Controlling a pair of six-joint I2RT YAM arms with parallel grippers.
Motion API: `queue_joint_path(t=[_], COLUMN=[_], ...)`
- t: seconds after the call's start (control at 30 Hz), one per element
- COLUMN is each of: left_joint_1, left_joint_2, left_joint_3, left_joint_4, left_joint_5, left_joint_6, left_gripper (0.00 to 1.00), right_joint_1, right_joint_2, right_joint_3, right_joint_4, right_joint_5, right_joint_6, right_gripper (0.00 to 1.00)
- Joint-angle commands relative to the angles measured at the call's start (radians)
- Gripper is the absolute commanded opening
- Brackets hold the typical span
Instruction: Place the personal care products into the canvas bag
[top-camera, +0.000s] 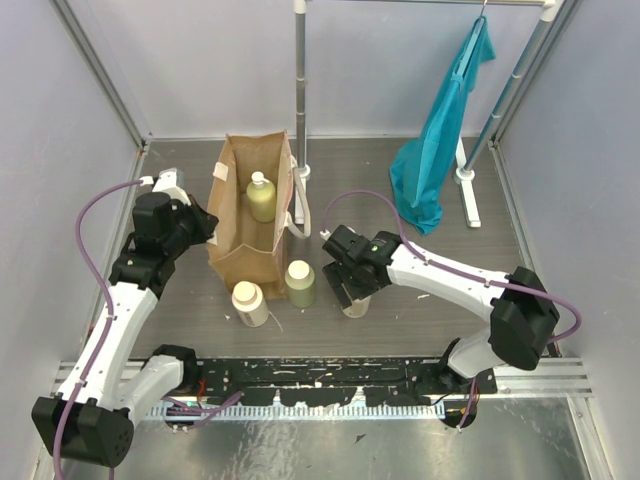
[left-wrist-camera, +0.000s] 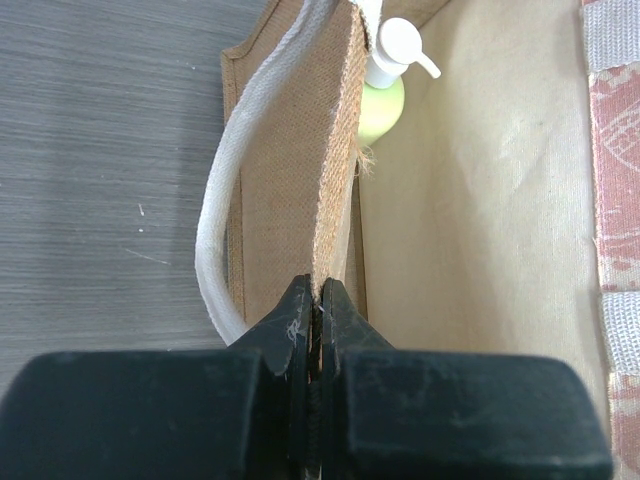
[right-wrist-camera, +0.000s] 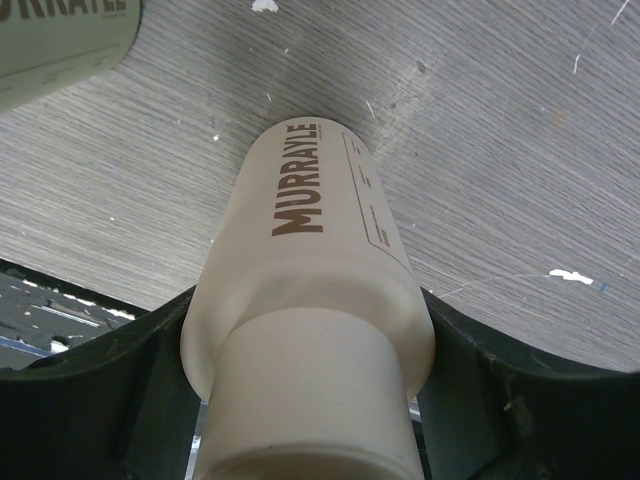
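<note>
The tan canvas bag stands open left of centre, with a yellow-green bottle inside it. My left gripper is shut on the bag's left wall. In the left wrist view the jaws pinch the wall's edge, beside the white strap and the bottle. My right gripper is shut on a cream bottle; the right wrist view shows the bottle between both fingers. A cream bottle and a yellow-green bottle stand in front of the bag.
A teal garment hangs from a rack at the back right, whose pole stands just behind the canvas bag. The rack's foot lies on the table. A black rail runs along the near edge.
</note>
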Motion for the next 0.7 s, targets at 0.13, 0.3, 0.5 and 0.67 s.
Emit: queue_joint_path(t=[0.13,0.3,0.5,0.67], left_joint_1=[-0.003,-0.003,-0.003,-0.003], left_joint_2=[-0.017,-0.009,-0.015,-0.022], left_joint_3=[-0.005,0.0,0.0,-0.001], left_joint_4=[-0.069,-0.075,-0.076,-0.078], left_joint_5=[0.017,0.018,0.018,0.018], left_joint_6=[0.013,0.013,0.011,0.008], left_gripper=[0.0,0.0,0.0,0.0], right_joint_1=[0.004,0.004,0.004,0.004], right_joint_2=[-0.066,-0.066,0.004,0.092], right_joint_3=[0.172,0.356,0.636,0.875], right_joint_4=[-0.095,-0.127,-0.141,-0.09], right_joint_5=[0.08,0.168,0.241,0.256], right_joint_6=[-0.046,-0.095,-0.196,-0.297], right_gripper=[0.2,0.14,0.07,0.04])
